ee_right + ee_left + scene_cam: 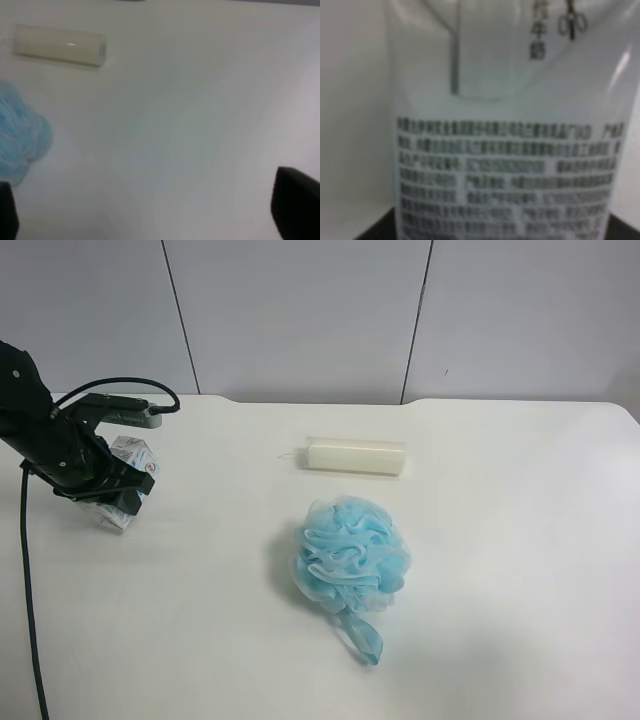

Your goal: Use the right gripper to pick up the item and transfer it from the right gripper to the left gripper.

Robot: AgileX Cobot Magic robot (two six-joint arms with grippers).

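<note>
The white-and-blue drink carton (133,453) is at the exterior high view's left, between the jaws of the black gripper (122,495) there. The left wrist view shows the same carton (505,150) very close, its small printed text filling the frame, with dark jaw tips at both lower corners. So this is my left gripper (497,232), shut on the carton. I cannot tell whether the carton touches the table. My right gripper (160,215) is open and empty over bare table, its black fingertips (295,200) far apart. The right arm is out of the exterior high view.
A cream-white cylindrical bar (355,455) lies at the back middle of the white table (520,570). A fluffy blue mesh bath sponge (350,555) sits in front of it. Both show in the right wrist view, the bar (59,45) and the sponge (20,135).
</note>
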